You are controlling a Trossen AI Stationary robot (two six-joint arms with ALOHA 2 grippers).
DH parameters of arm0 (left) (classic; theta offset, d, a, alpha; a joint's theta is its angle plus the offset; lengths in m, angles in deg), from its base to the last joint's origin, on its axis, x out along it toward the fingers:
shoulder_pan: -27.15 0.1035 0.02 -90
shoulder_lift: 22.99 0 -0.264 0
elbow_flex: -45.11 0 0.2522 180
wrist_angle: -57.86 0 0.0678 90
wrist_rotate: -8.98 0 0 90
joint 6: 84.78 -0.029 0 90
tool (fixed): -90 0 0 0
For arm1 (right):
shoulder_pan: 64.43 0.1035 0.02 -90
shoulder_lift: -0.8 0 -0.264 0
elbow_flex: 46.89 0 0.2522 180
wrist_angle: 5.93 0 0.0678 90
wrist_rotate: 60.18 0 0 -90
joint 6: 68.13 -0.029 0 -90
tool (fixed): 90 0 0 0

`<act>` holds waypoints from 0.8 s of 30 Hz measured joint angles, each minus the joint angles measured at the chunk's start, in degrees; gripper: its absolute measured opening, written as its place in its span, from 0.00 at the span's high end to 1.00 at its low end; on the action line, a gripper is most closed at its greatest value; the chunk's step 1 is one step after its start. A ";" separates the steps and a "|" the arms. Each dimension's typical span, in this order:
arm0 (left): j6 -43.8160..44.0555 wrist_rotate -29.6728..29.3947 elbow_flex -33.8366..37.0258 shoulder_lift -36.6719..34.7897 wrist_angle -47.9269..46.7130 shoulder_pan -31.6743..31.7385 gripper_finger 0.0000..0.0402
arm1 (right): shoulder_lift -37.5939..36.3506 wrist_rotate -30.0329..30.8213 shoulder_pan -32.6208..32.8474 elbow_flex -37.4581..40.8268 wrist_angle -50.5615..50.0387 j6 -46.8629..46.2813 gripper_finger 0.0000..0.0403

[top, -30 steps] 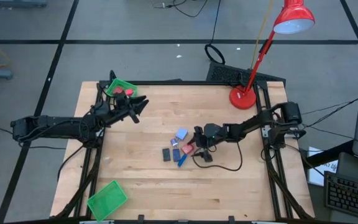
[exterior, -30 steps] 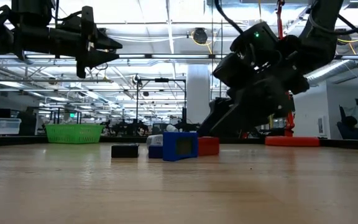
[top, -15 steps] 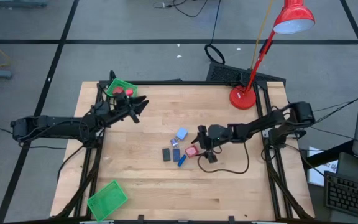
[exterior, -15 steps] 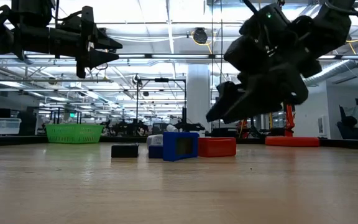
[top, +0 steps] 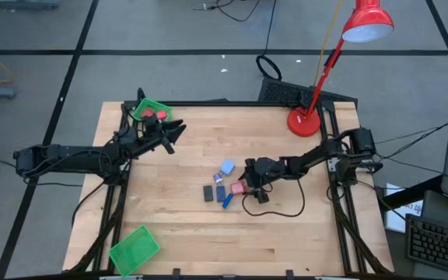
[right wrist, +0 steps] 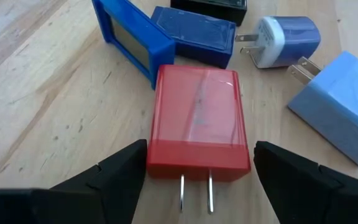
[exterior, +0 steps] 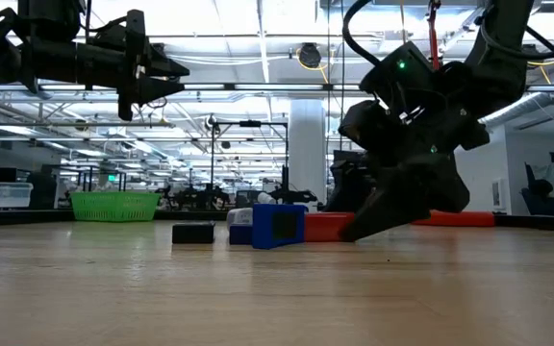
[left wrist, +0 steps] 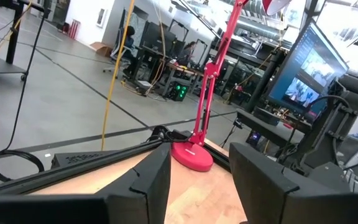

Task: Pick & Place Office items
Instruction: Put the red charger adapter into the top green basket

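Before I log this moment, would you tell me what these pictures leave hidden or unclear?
- Left tool: the left wrist view looks past it to the red lamp; nothing between its fingers shows.
- Green tray, high view: the two red things inside are too small to identify.
- Red plug, low view: the right tool covers one end.
- Black rectangle, high view: too small to name.

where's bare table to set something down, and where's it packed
Bare wood: the wide stretch between the item cluster and the near-left green tray, and the strip between the raised left gripper and the red lamp base. Crowded: table centre, where the open right gripper straddles the red charger beside the blue pieces.
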 joint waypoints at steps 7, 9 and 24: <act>-0.21 0.00 0.00 0.00 -0.07 0.00 0.54 | -0.24 0.04 0.00 0.02 0.01 0.06 0.35; 0.02 0.00 0.00 0.00 -0.09 0.00 0.54 | -0.26 -0.02 0.00 0.02 -0.16 0.02 0.37; 0.20 0.00 0.00 0.00 -0.35 0.00 0.54 | -0.26 0.37 0.09 0.02 0.08 -2.89 0.42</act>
